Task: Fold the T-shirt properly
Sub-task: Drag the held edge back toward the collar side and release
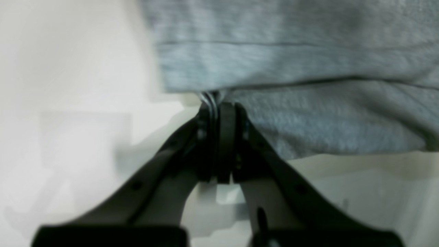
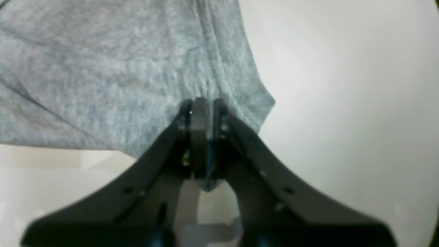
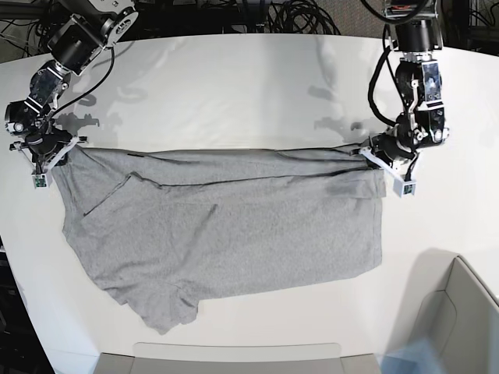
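My left fingers (image 1: 217, 103) and right fingers (image 2: 204, 103) each pinch 1 far corner of the T-shirt (image 3: 226, 226), which lies spread on the bench (image 3: 234, 86). I should lift both together, keeping the edge taut.

free: white table (image 3: 234, 78) beyond T-shirt (image 3: 234, 226) | obstacle: grey bin (image 3: 460, 312), seemingly, near-right corner

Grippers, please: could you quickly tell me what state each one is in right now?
Left gripper: closed, fingers pinching an edge of the T-shirt.
Right gripper: closed, fingers pinching the T-shirt near a corner.
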Controlling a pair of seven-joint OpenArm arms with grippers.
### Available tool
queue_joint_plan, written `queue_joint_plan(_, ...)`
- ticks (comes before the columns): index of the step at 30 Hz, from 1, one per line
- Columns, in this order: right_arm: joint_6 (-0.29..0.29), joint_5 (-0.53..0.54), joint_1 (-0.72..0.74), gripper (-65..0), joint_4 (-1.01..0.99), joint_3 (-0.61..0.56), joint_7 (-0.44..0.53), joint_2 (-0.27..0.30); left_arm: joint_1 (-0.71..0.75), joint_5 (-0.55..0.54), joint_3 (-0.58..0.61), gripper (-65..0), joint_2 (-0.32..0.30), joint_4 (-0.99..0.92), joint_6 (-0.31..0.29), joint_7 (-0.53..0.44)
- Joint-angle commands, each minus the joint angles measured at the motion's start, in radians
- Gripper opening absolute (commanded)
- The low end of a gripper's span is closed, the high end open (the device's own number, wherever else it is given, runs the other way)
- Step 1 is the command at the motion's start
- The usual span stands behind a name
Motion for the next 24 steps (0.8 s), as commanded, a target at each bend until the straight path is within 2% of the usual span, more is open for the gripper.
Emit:
queue_joint_plan(1,0.0,-0.022,0.003,-64.0,0.011,0.004,-0.022,0.013,-0.003,0.018,-0.003,-65.0,-0.017,0.008,0.007,0.01)
queue_joint_plan(5,0.006,-0.031,-0.057,-63.7,0.057,0.001,-0.022,0.001,0.021,0.018,-0.003,-65.0,-0.017,0.008,0.005,0.027)
queue_joint_plan(8,0.01,-0.026,-0.131,-63.7,0.151,0.001,-0.02,-0.057,0.055,0.018,-0.003,-65.0,-0.018,0.014,-0.001,0.034)
queue_joint_plan(12,0.025,-0.028,-0.211,-63.7,0.257,0.006,-0.019,-0.142,0.121,0.018,-0.003,-65.0,-0.06,0.015,-0.001,0.034)
queue_joint_plan(15,0.025,-0.029,-0.263,-63.7,0.292,0.03,-0.017,-0.18,0.178,0.018,-0.005,-65.0,-0.086,0.055,-0.001,0.038)
queue_joint_plan(19,0.025,-0.031,-0.315,-63.7,0.306,0.041,-0.017,-0.188,0.292,0.018,-0.009,-65.0,-0.116,0.143,-0.001,0.038)
queue_joint_plan(24,0.025,-0.028,-0.407,-64.0,0.321,0.041,-0.016,-0.191,0.391,0.018,-0.083,-65.0,-0.136,0.154,-0.003,0.038)
